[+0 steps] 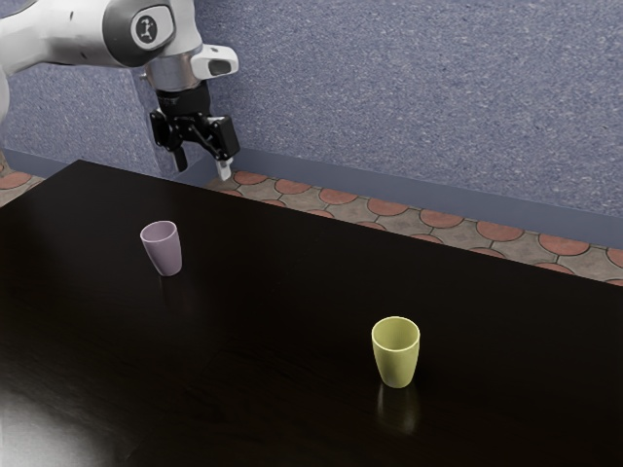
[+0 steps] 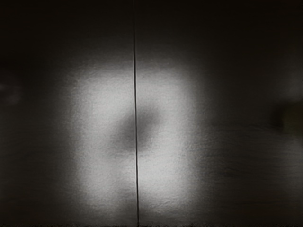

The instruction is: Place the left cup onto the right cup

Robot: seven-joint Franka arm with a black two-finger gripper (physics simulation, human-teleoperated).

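Two cups stand upright and well apart on the dark table (image 1: 292, 292): a lilac cup (image 1: 162, 247) toward the exterior view's left, a yellow-green cup (image 1: 395, 351) toward its right. Above the table's far edge hangs the gripper (image 1: 202, 163), jaws spread, clear of both cups.

No legible text; round emblem (image 1: 148, 27) on arm joint (image 1: 167, 44), unreadable.

Soft, even light falls on the glossy dark table (image 1: 292, 321), which carries a faint reflection (image 1: 399, 409) beneath the yellow-green cup (image 1: 395, 351). In the wrist view, a pale glare patch (image 2: 104, 142) surrounds a dim shadow (image 2: 128, 130), margins dark.
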